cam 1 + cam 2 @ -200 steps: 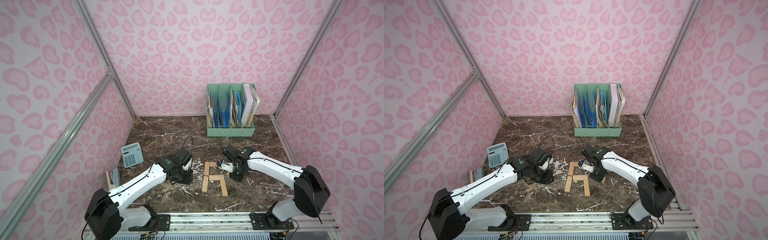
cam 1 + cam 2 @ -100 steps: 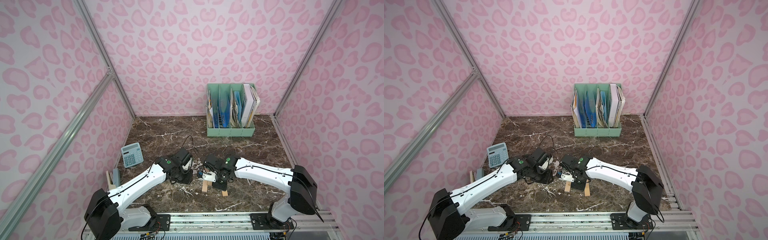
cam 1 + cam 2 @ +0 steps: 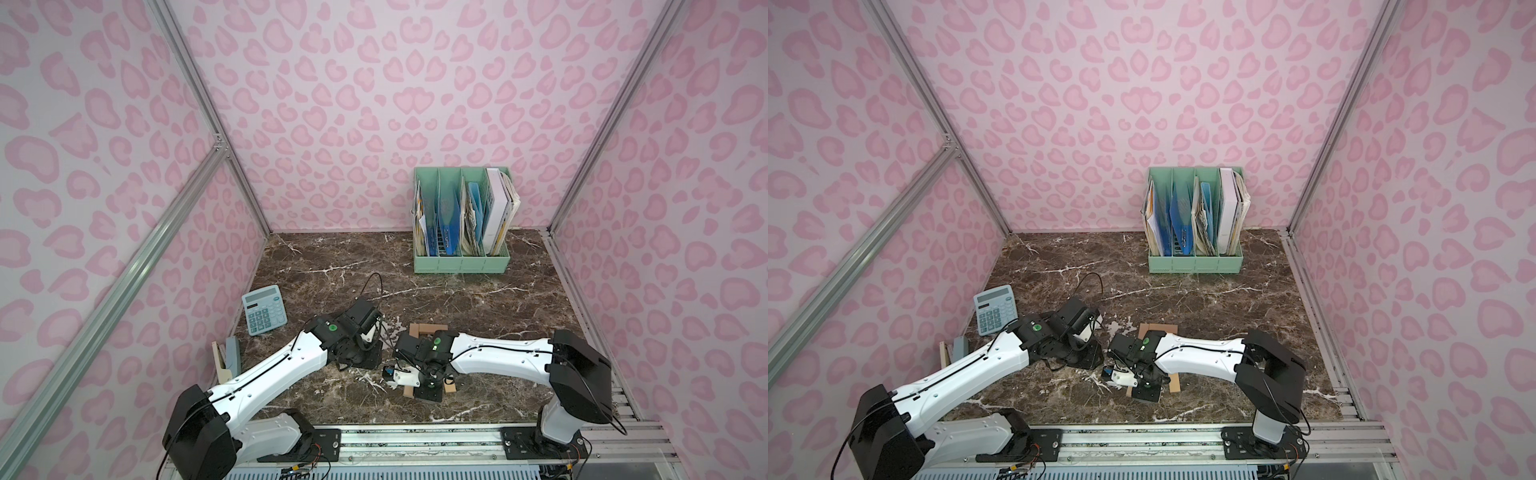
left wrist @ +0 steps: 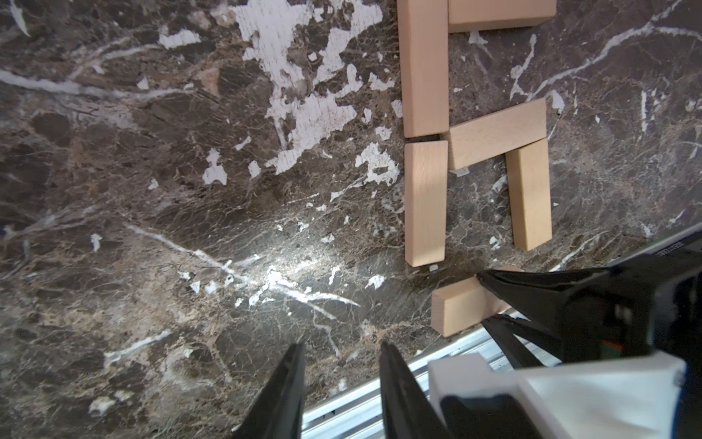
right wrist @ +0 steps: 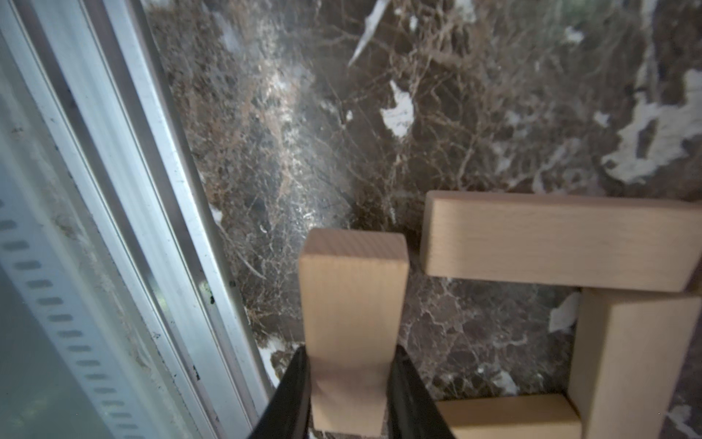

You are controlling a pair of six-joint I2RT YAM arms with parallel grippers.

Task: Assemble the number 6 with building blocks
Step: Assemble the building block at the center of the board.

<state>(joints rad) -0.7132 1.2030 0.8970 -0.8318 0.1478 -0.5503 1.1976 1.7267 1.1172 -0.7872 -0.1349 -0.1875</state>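
Placing the last piece, by the look of it: sixth small pale tan wooden plank (image 5: 353,289) clamped in right pincer (image 5: 349,355), at the open foot of five laid planks (image 4: 425,68) on dark marble counter (image 4: 190,228). Left pincer (image 4: 340,346) slightly apart, empty. Next: square against both uprights' ends, then release gently.
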